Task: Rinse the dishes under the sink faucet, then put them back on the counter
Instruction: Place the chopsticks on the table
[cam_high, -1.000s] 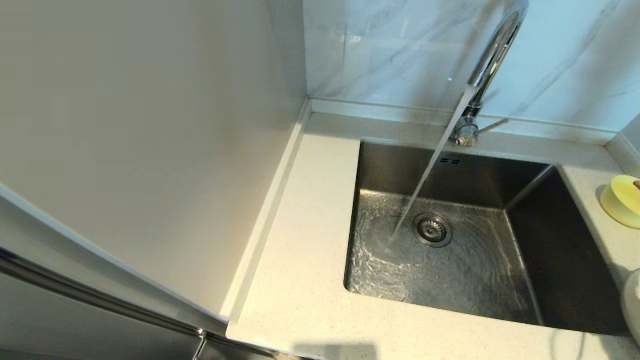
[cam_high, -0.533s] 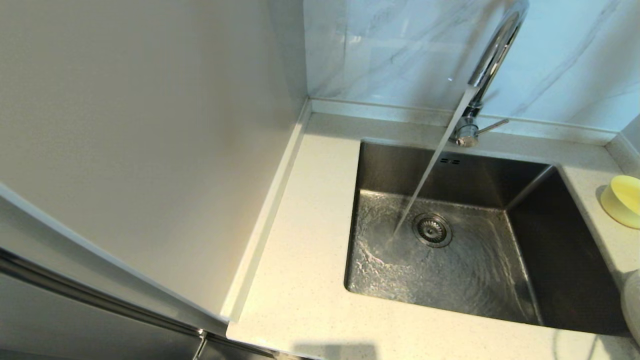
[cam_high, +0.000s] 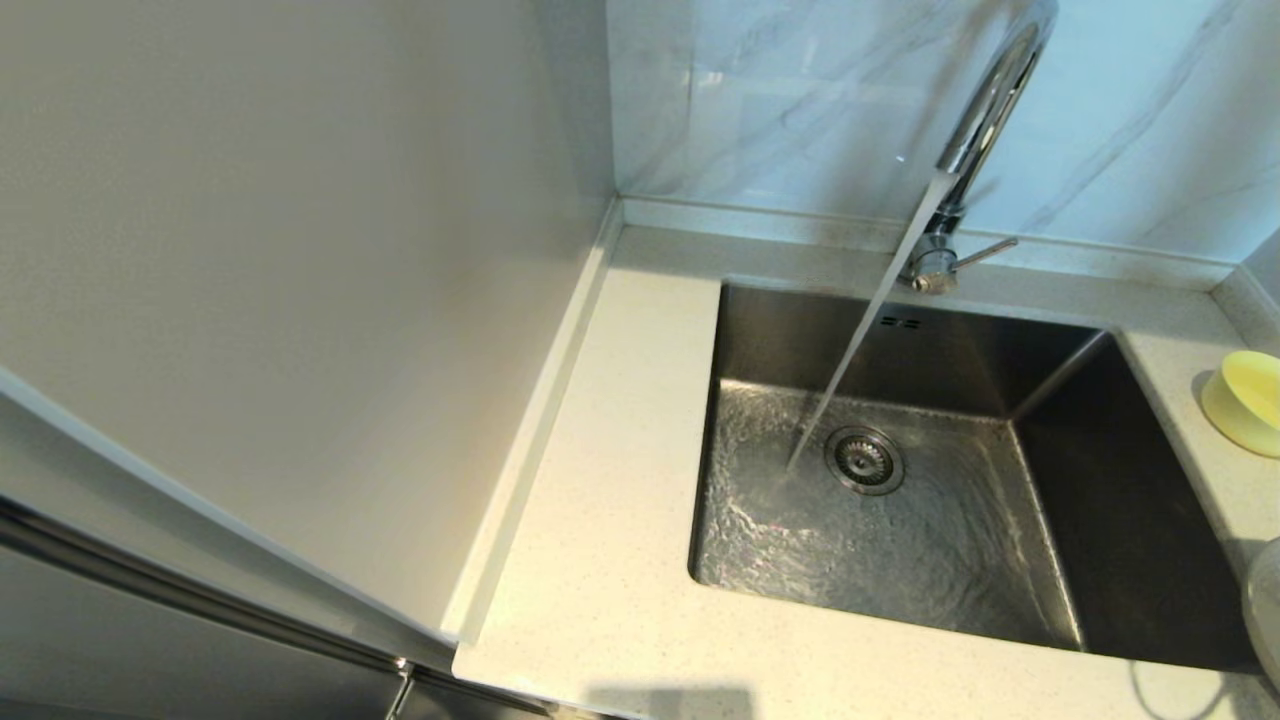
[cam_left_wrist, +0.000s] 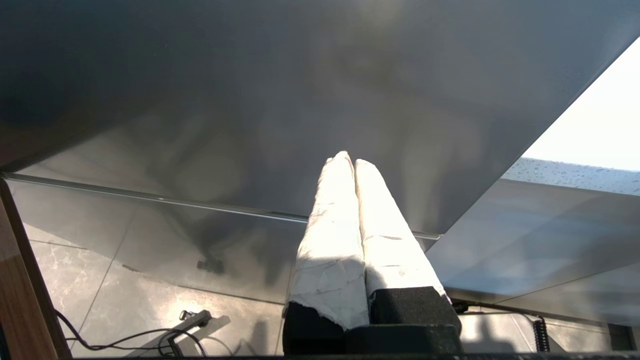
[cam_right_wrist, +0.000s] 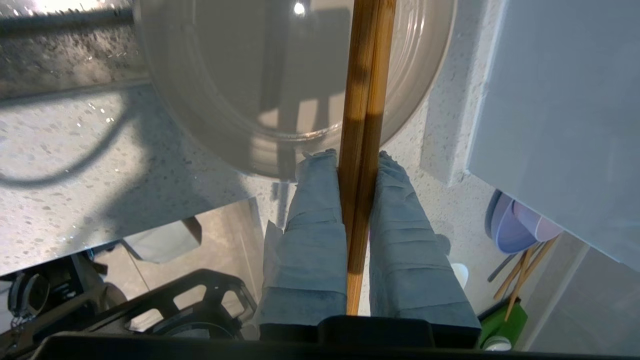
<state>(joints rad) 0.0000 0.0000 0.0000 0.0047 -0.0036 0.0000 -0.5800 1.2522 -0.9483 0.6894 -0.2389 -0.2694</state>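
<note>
Water runs from the faucet (cam_high: 985, 110); the right gripper (cam_right_wrist: 359, 160) pinches bamboo chopsticks (cam_right_wrist: 365, 125) over the plate (cam_right_wrist: 240, 85), nothing rinsed apparently; left gripper (cam_left_wrist: 348, 161) pressed shut, parked.

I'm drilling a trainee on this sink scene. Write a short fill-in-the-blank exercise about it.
1. Water from the faucet is ____ into the sink.
2. The right gripper is shut on a pair of wooden ____.
3. The yellow bowl sits on the ____, right of the sink.
4. The left gripper holds ____.

Missing words: running; chopsticks; counter; nothing.
</note>
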